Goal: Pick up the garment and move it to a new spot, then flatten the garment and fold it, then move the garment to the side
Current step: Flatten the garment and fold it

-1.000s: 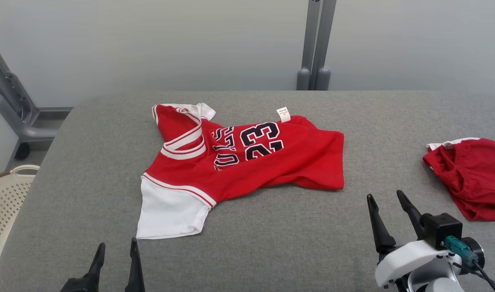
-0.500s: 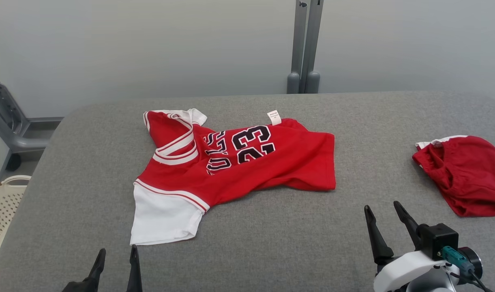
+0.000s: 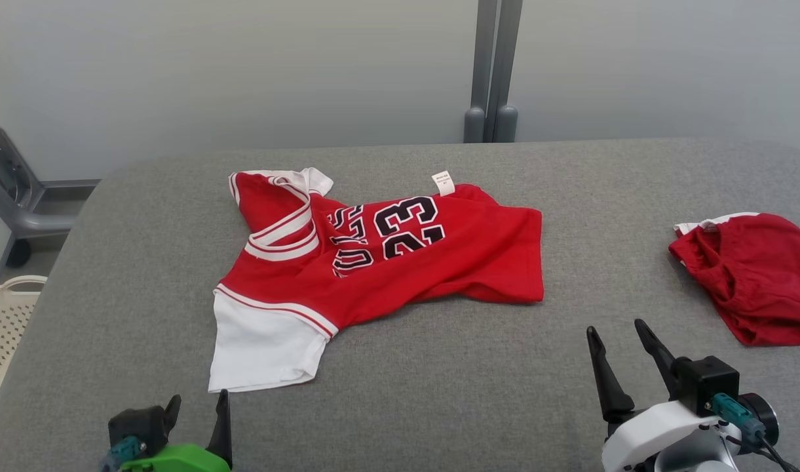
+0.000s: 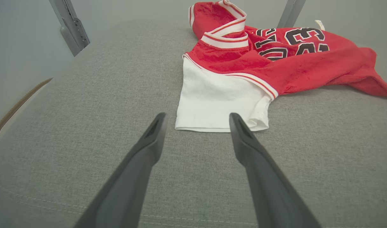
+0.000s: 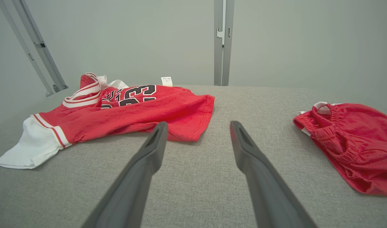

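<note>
Garment [image 3: 439, 255] lies untouched, left fingers [image 4: 152, 139] and right fingers [image 5: 152, 148] spread wide, empty

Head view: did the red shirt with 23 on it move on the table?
No. The red shirt keeps its gap to the red shorts; only the camera shifted.

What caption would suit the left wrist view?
Open left claw poised before the white sleeve of a rumpled red jersey on a grey table.

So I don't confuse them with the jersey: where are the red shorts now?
In the head view the red shorts lie bunched at the right side of the table, apart from the jersey, right of the right hand.
</note>
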Available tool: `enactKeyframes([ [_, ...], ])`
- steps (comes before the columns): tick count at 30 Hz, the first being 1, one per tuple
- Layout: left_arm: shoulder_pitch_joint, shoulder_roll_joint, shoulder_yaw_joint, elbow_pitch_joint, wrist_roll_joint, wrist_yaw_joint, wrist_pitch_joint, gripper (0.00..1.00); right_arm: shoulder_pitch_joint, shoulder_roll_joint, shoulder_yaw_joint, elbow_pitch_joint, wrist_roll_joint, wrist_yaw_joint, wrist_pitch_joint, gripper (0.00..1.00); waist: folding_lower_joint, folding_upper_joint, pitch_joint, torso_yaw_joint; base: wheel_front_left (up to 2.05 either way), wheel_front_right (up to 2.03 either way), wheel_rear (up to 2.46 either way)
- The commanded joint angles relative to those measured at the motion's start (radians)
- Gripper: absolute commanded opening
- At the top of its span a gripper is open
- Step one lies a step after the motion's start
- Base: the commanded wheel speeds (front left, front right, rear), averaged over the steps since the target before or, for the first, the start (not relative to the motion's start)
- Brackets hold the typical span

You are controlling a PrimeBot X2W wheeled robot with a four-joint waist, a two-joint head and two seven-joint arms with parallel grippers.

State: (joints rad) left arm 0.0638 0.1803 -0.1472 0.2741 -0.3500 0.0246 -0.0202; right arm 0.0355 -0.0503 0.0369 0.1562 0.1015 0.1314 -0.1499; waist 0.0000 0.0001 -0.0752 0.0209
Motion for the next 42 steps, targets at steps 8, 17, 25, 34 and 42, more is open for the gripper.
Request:
enactKeyframes([
  [8, -0.191, 0.014, -0.005, 0.217, -0.027, -0.011, 0.124, 1.0, -0.034, -0.001, 0.035, 0.0, -0.013, -0.002, 0.03, 1.0, 0.0, -0.0001, 0.037, -0.03, 0.0, 0.0, 0.0],
  [17, -0.341, 0.006, 0.001, 0.408, -0.049, 0.01, 0.193, 1.0, -0.188, -0.001, 0.049, 0.182, -0.043, -0.002, 0.223, 1.0, 0.0, -0.0001, 0.096, -0.074, 0.0, 0.0, 0.0],
  [25, -0.409, -0.005, -0.004, 0.485, -0.046, 0.043, 0.223, 1.0, -0.391, 0.0, 0.09, 0.401, -0.05, -0.002, 0.227, 1.0, 0.0, -0.0001, 0.145, -0.067, 0.0, 0.0, 0.0],
  [34, -0.438, -0.017, -0.015, 0.508, -0.055, 0.071, 0.276, 1.0, -0.511, -0.001, 0.106, 0.546, -0.064, -0.002, 0.191, 1.0, 0.0, -0.0001, 0.178, -0.04, 0.0, 0.0, 0.0],
  [42, -0.447, -0.035, -0.03, 0.483, -0.062, 0.075, 0.292, 1.0, -0.595, -0.001, 0.116, 0.691, -0.069, -0.002, 0.167, 1.0, 0.0, -0.0001, 0.216, -0.011, 0.0, 0.0, 0.0],
])
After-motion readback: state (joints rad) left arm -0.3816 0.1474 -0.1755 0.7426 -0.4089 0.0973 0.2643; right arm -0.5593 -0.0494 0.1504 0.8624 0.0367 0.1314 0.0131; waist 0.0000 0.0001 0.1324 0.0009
